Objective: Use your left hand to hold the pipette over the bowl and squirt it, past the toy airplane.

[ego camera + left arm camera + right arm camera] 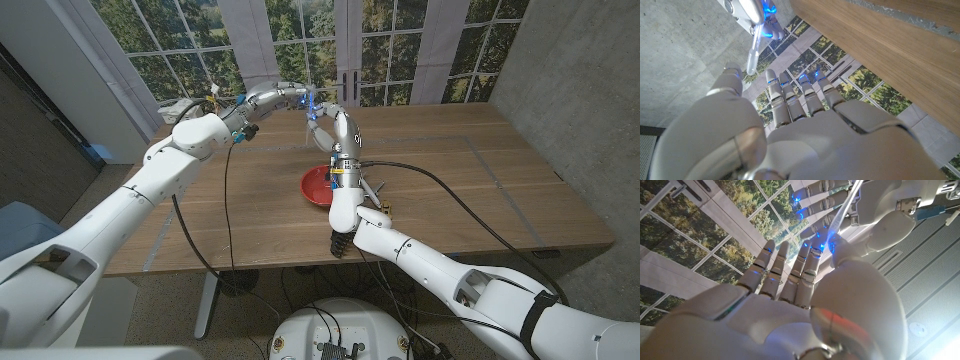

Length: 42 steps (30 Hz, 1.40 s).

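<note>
Both arms are raised over the far middle of the table (480, 160), hands meeting in the air beyond the red bowl (318, 186). The pipette (842, 211), a thin clear tube, sits at the meeting point, lit blue by the fingertip lights. In the right wrist view the right hand (790, 280) pinches the tube between thumb and finger, other fingers straight. The left hand (790, 115) reaches toward it with fingers extended and apart, thumb tip just beside the tube (753, 55); no grip seen from it. In the head view the hands (318, 112) are small, the pipette hard to make out. The bowl stands on the table beside the right forearm.
</note>
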Motion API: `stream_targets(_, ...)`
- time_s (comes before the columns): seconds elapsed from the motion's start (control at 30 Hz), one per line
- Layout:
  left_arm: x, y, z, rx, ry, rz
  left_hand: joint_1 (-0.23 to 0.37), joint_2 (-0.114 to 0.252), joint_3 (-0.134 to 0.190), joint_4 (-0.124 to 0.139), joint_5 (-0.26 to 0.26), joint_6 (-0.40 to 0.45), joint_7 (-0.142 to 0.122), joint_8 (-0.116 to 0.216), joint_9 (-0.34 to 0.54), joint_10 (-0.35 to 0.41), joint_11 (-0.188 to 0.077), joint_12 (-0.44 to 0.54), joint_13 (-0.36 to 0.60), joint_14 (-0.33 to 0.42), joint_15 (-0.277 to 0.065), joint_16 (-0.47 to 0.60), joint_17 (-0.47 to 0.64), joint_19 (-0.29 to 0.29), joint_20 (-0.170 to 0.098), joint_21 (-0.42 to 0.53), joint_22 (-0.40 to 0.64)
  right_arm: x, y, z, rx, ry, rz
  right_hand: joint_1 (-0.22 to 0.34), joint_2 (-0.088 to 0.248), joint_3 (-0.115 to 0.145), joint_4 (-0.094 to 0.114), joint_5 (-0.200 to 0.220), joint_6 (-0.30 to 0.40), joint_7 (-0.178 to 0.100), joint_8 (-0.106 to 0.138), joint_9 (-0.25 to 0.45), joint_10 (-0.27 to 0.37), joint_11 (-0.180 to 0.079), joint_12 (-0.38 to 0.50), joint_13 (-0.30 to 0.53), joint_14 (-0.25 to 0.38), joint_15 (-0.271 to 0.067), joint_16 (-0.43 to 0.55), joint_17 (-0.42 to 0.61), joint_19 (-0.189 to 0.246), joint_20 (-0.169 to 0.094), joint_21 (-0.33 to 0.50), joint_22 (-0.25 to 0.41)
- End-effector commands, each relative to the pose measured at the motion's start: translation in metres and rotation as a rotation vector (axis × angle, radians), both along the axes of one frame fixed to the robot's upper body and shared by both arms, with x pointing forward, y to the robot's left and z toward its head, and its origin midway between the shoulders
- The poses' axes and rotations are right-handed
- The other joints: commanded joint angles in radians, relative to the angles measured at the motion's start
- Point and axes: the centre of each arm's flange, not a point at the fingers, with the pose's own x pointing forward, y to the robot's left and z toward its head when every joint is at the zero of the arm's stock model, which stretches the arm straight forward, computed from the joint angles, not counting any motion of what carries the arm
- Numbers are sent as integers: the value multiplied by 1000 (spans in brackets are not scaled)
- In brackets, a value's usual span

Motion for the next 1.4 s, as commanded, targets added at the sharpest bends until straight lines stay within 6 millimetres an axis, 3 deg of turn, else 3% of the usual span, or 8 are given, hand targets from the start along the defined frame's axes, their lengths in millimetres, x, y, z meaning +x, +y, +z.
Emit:
stream_targets(0.03,5,-3,1,-12,38,-40,18,2,10,1,1,28,5,8,2,20,-3,8,1,13,-92,5,0,11,-1,7,1,-1,6,0,-21,-13,3,-1,2,9,1,9,-1,-7,7,2,10,-6,-3,1,5,-148,-3,5,-6,-2,5,0)
stream_targets(0.23,6,1,0,-33,55,-50,34,5,17,2,1,69,-10,12,0,44,-13,13,0,29,-100,9,0,21,-5,10,1,-1,10,1,-25,-22,8,-1,2,9,1,9,-2,-6,8,1,10,-7,-4,2,5,-149,-4,8,-9,-2,5,0)
stream_targets(0.5,7,3,-1,-47,64,-46,64,19,31,4,0,152,8,19,-3,89,-26,20,0,43,-107,11,1,36,-7,13,1,1,10,2,-19,-22,10,-4,2,10,2,10,-5,-8,11,3,9,-6,-6,3,5,-148,-6,12,-11,-2,5,0)
stream_targets(0.97,11,0,0,-60,78,-62,88,51,47,7,0,196,-21,14,-4,96,-26,15,1,52,-105,13,2,44,-1,14,2,3,8,2,-18,-17,9,-8,-1,11,3,12,-7,-11,15,0,8,-8,-10,5,6,-146,-12,16,-14,-1,5,1)
stream_targets(1.23,9,-2,3,-60,74,-56,98,60,53,7,0,225,-33,13,-4,102,-24,14,2,52,-105,11,2,48,0,15,2,6,3,1,-3,-5,10,-23,4,-1,10,7,-39,-28,13,6,-6,3,-17,10,-6,-138,-8,34,-26,7,3,2)
stream_targets(1.4,8,-6,4,-48,69,-50,100,65,54,8,-1,228,-27,9,-5,102,-26,13,2,54,-106,12,2,49,1,14,2,6,1,1,1,-6,8,-30,6,-5,13,6,-47,-29,15,7,-9,7,-19,12,-8,-137,-8,40,-29,8,3,2)
